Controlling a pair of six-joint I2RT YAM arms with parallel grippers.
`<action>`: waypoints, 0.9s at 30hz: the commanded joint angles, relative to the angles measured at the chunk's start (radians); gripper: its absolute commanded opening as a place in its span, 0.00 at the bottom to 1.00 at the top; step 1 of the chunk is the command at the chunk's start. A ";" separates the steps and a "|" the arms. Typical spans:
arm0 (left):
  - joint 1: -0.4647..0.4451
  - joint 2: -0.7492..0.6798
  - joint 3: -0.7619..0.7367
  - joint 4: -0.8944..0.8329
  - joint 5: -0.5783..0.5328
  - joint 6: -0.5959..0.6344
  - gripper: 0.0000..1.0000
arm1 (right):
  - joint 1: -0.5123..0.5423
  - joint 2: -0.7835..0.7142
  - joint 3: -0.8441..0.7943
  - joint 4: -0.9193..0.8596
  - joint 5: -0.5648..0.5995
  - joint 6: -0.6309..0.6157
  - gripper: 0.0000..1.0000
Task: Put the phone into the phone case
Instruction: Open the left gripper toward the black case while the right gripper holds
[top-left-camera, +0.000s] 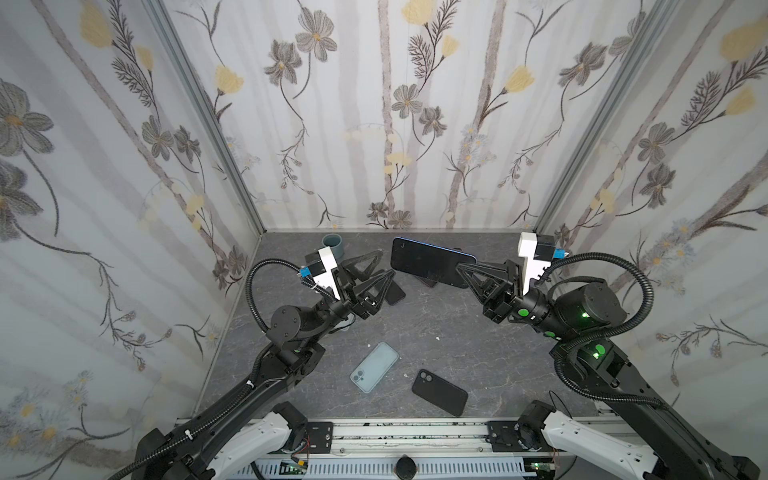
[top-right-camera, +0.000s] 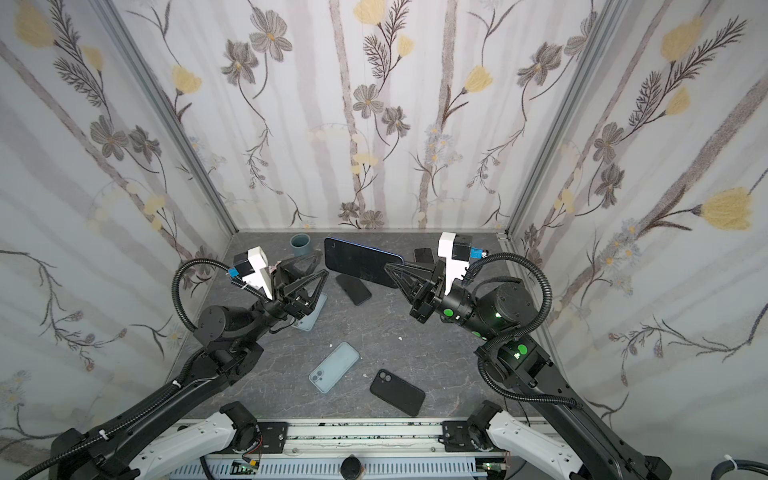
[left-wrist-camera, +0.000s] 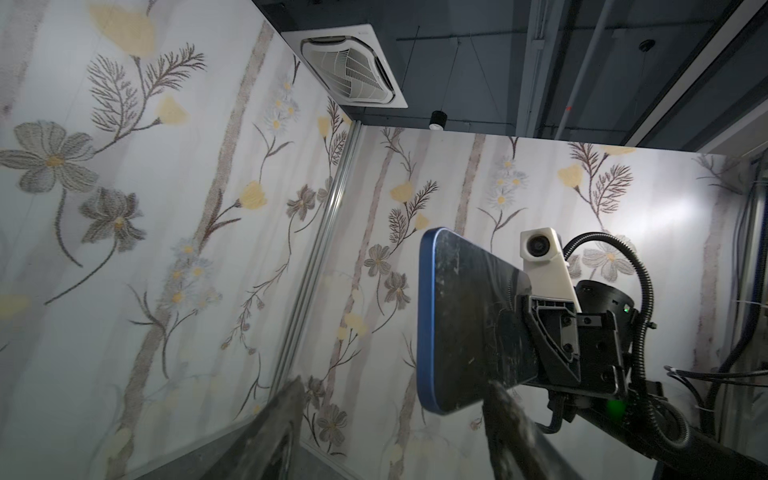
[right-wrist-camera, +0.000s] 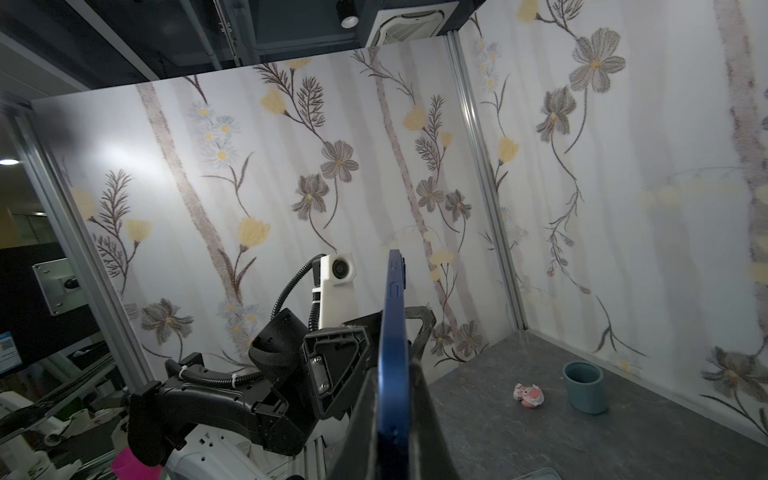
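Note:
A blue-edged phone (top-left-camera: 428, 262) (top-right-camera: 359, 264) hangs in the air over the back of the dark table, screen towards the camera head. My right gripper (top-left-camera: 459, 268) (right-wrist-camera: 394, 370) is shut on one end of it, and the right wrist view shows the phone (right-wrist-camera: 392, 332) edge-on between the fingers. My left gripper (top-left-camera: 386, 262) (top-right-camera: 322, 264) stands open just beside the phone's other end, touching nothing; in the left wrist view the phone (left-wrist-camera: 469, 324) sits beyond my fingers (left-wrist-camera: 282, 415). A pale translucent phone case (top-left-camera: 374, 372) and a black case (top-left-camera: 439, 392) lie flat near the front.
A grey-blue cup (top-left-camera: 332, 245) (right-wrist-camera: 584, 386) stands at the back left, with a small pink scrap (right-wrist-camera: 528, 395) near it. Dark slabs (top-right-camera: 353, 289) (top-right-camera: 424, 254) and a clear case (top-right-camera: 309, 316) lie under the arms. Flowered walls close three sides.

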 joint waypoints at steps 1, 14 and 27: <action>-0.001 0.007 0.044 -0.196 -0.076 0.163 0.69 | 0.000 -0.021 0.022 -0.069 0.216 -0.044 0.00; -0.170 0.100 0.034 -0.480 -0.076 0.578 0.67 | -0.006 -0.089 0.041 -0.319 0.574 -0.126 0.00; -0.383 0.308 0.041 -0.651 -0.025 1.012 0.64 | -0.007 -0.122 0.052 -0.343 0.655 -0.165 0.00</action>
